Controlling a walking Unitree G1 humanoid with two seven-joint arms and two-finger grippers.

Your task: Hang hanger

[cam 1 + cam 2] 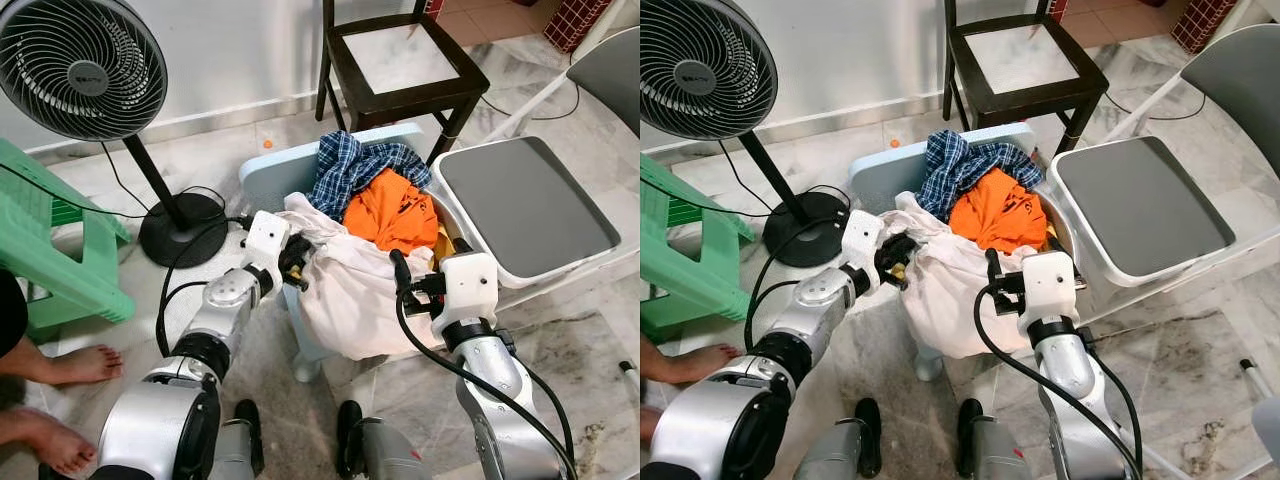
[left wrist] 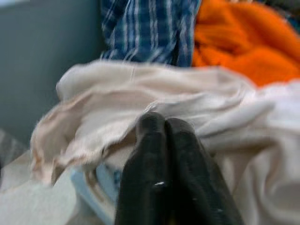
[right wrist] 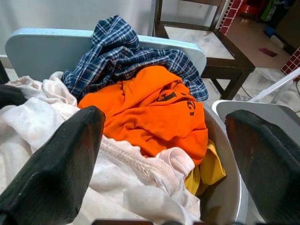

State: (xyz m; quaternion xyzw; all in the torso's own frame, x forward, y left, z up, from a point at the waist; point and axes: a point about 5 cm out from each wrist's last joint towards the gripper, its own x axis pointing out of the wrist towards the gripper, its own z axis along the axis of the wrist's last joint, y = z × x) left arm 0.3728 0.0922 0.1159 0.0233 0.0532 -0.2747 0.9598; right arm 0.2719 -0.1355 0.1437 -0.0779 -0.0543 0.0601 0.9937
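A grey-white tub stands on a pale blue plastic chair in front of me, heaped with clothes. A blue plaid shirt (image 1: 350,165) lies at the back and an orange shirt (image 1: 392,212) in the middle. A cream cloth (image 1: 350,290) spills over the front rim, and a bit of yellow fabric (image 3: 208,171) lies low at the right side. My left gripper (image 1: 293,264) is at the tub's left edge, its fingers (image 2: 164,140) shut together against the cream cloth. My right gripper (image 3: 164,119) is open wide just in front of the tub's right side, facing the orange shirt.
A standing fan (image 1: 85,65) and its cable are at the back left, beside a green plastic stool (image 1: 60,260). A dark wooden chair (image 1: 400,60) stands behind the tub. A white-framed folding chair with a grey seat stands right of it. A person's bare feet (image 1: 80,365) are at the left.
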